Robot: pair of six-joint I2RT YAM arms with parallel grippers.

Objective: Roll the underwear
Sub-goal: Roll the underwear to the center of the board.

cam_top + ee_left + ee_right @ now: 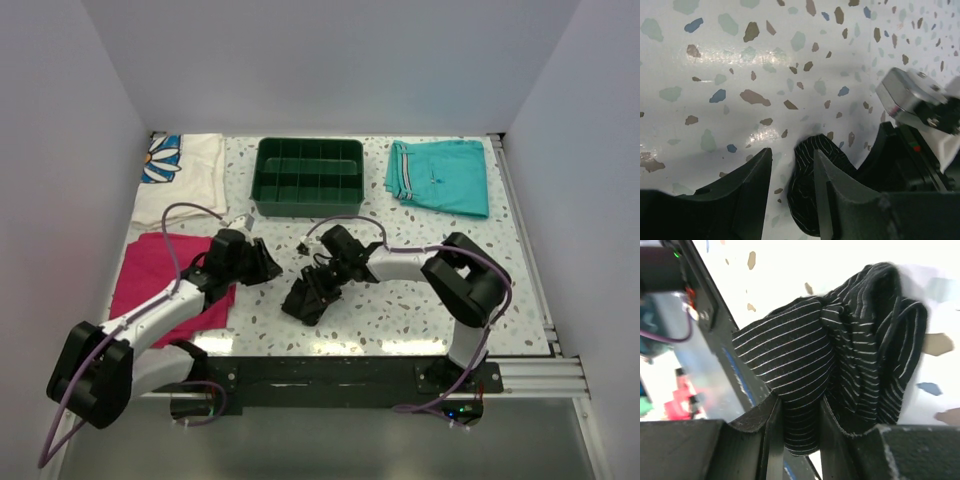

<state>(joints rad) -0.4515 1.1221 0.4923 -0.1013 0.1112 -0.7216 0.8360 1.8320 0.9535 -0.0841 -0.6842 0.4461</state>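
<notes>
On the speckled table (pixel 400 320), the underwear (pixel 805 355) sits bunched at centre, pinched by the right gripper (pixel 799 415). The left gripper (pixel 792 160) stands parted and empty beside it. The cloth looks soft, light and floppy, so it is likely best gripped through doubled folds.

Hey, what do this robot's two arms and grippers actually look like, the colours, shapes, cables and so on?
The left arm and right arm each have white link shells between bulky black joints. A thin purple cable loops along each arm. The left gripper and right gripper are matte black, with broad, curved fingers that taper toward the tips.
</notes>
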